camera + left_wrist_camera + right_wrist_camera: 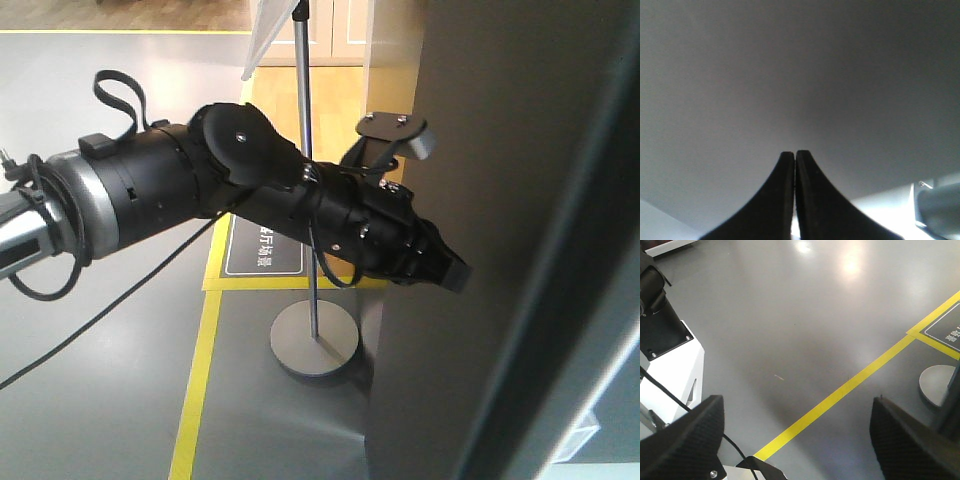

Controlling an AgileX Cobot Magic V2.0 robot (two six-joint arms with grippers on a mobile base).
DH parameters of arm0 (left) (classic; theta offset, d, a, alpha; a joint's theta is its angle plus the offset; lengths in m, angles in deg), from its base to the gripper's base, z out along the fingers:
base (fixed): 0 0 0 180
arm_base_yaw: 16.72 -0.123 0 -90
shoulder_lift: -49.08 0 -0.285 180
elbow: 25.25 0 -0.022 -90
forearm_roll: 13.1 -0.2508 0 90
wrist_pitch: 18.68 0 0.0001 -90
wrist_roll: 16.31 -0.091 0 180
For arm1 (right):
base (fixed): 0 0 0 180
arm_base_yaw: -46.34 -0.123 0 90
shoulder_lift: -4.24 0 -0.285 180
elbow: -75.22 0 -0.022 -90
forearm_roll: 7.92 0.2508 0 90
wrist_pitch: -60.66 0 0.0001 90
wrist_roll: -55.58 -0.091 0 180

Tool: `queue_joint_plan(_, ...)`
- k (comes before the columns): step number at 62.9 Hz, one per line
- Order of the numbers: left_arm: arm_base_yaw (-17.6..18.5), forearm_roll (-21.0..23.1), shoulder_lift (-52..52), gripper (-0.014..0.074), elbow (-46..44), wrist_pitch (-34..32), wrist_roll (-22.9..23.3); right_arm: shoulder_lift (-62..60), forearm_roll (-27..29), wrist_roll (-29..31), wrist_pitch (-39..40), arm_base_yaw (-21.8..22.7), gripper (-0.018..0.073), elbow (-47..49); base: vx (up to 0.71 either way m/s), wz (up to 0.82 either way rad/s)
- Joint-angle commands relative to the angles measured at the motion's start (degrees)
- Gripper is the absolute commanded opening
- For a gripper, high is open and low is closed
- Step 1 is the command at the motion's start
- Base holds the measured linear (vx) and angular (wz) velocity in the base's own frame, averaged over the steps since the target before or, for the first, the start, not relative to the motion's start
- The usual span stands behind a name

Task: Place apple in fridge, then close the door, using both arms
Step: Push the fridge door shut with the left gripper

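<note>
Door (520,150), dark grey outer face, sits straight ahead of the left tool (795,155), whose fingers are together with the tip against it. Closing push looks underway, not finished. Right tool (797,402) is spread apart and empty, with the floor (790,315) below it. Apple is not in view, presumably already inside.

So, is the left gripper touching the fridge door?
Cannot tell. In the front view the left gripper overlaps the door, with neither gap nor contact plain. The left wrist view shows shut jaws before plain grey.
</note>
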Motion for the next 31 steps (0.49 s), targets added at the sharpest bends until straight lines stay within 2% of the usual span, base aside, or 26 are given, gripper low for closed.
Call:
queue_joint_plan(1, 0.3, 2.2, 3.0, -0.0006, -1.6, -1.2, -0.1, 0.9, 1.8, 0.3, 2.6, 0.0, 0.0571, 1.2, 0.0, 0.0)
queue_joint_plan(6, 0.3, 0.8, 3.1, -0.0006, -1.6, -0.3, 0.4, 0.9, 1.8, 0.3, 2.6, 0.0, 0.0571, 1.2, 0.0, 0.0)
queue_joint_plan(13, 0.3, -4.7, 3.6, -0.0006, -1.6, 1.1, 4.1, 0.9, 1.8, 0.3, 2.6, 0.0, 0.0571, 1.2, 0.0, 0.0)
queue_joint_plan(21, 0.5, -16.7, 5.1, -0.0006, -1.6, 1.4, 11.9, 0.9, 1.8, 0.3, 2.6, 0.0, 0.0571, 1.2, 0.0, 0.0)
queue_joint_plan(26, 0.5, -24.8, 6.4, -0.0006, -1.6, 1.2, 18.5, 0.9, 1.8, 0.3, 2.6, 0.0, 0.0571, 1.2, 0.0, 0.0)
queue_joint_plan(31, 0.5, -31.4, 8.0, -0.0006, -1.5, 1.2, 23.6, 0.9, 1.8, 0.3, 2.6, 0.0, 0.0571, 1.2, 0.0, 0.0)
